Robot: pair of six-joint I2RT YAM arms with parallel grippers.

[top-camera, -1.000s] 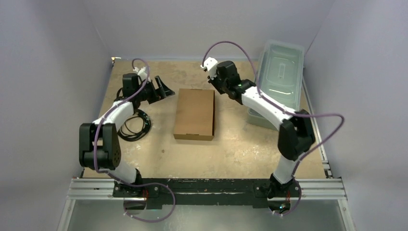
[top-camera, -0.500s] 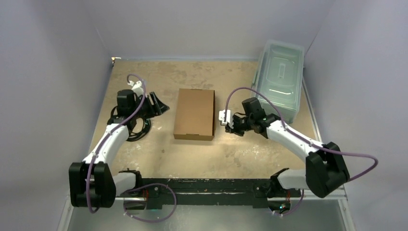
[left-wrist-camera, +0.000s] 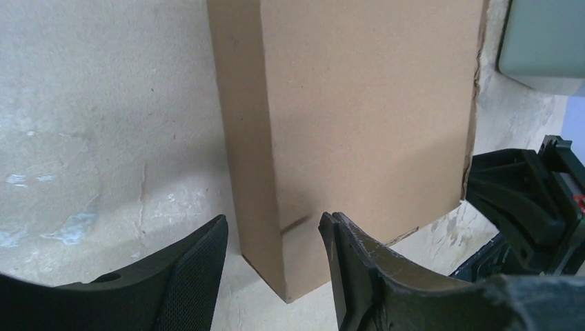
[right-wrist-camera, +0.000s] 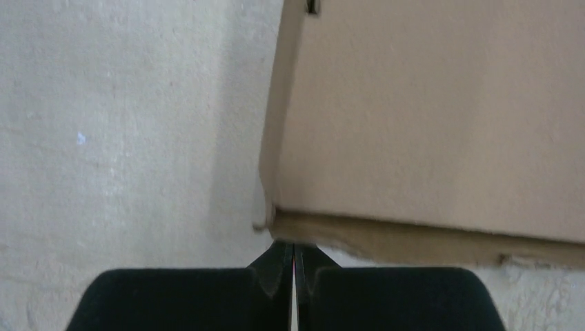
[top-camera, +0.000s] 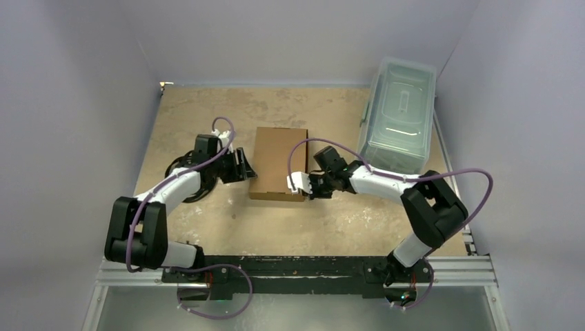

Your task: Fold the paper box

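Both arms have come down toward the near side of the table [top-camera: 207,117] since a second ago, when the right arm reached toward the far side and the left hung off to the side. The left gripper [top-camera: 243,167] has narrowed and the right gripper [top-camera: 307,186] has closed. The paper box [top-camera: 279,164] has not shifted: it lies folded flat and closed in the centre of the table, long side running away from the bases. In the left wrist view the left gripper [left-wrist-camera: 274,221] stands part open, its two fingers either side of the box's [left-wrist-camera: 359,103] near left corner; whether either pad touches the cardboard is hard to tell from this angle. In the right wrist view the right gripper [right-wrist-camera: 293,252] has its fingers pressed together with nothing between them, tips right at the ragged lower edge of the box [right-wrist-camera: 428,124] near its other near corner. A clear plastic bin [top-camera: 400,114] with its lid on sits at the far right, well apart from the box.
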